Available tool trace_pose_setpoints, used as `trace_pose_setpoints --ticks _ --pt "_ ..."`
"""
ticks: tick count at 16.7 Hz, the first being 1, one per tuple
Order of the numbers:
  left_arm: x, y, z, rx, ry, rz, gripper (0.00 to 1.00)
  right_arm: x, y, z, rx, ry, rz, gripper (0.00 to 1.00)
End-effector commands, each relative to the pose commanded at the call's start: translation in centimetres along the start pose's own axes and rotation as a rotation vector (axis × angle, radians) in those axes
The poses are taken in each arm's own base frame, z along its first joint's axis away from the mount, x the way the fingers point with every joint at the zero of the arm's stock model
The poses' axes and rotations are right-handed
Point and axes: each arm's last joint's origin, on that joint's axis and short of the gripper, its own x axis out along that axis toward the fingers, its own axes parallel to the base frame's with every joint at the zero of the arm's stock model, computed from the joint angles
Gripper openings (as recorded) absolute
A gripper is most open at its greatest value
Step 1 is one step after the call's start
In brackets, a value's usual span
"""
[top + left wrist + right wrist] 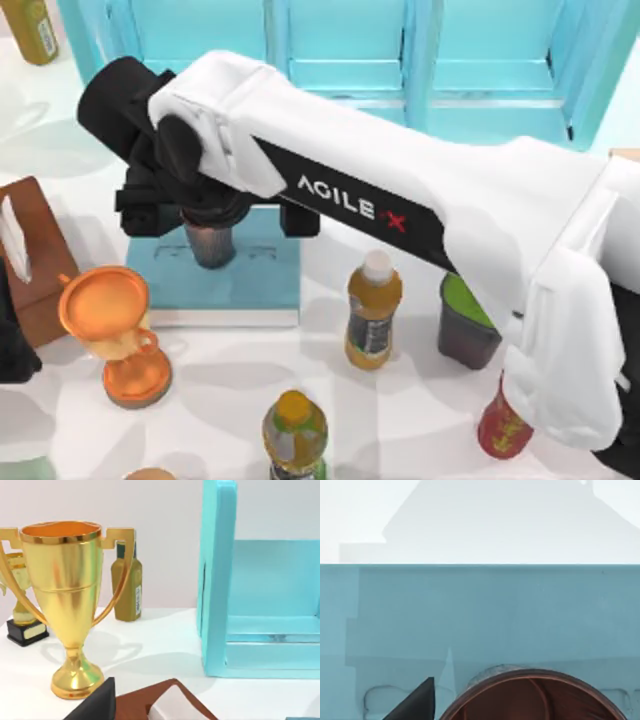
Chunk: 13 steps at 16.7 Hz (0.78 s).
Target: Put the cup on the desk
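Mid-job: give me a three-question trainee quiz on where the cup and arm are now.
1. True or false: the right arm's tool is over the small dark brown-grey cylindrical cup.
2. The cup stands on: A) a brown box, B) the flat light-blue book, C) a green bin.
3. What orange object stands near the book?
Key: 1 true; 2 B; 3 the orange goblet-shaped trophy. The left arm is parked at the left edge.

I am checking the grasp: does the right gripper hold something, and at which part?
It cannot be told: the right gripper sits over the cup, near its rim, on the light-blue book.
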Motion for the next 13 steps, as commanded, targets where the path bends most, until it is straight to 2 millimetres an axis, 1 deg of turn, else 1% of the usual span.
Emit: trace_pose_setpoints --ticks 1,13 --pt "0.00 0.00 0.00 0.000 0.000 0.000 1.00 0.00 0.00 0.00 0.000 0.000 0.000 1.00" --pt "0.00 0.00 0.00 0.000 0.000 0.000 1.00 0.00 0.00 0.00 0.000 0.000 0.000 0.10"
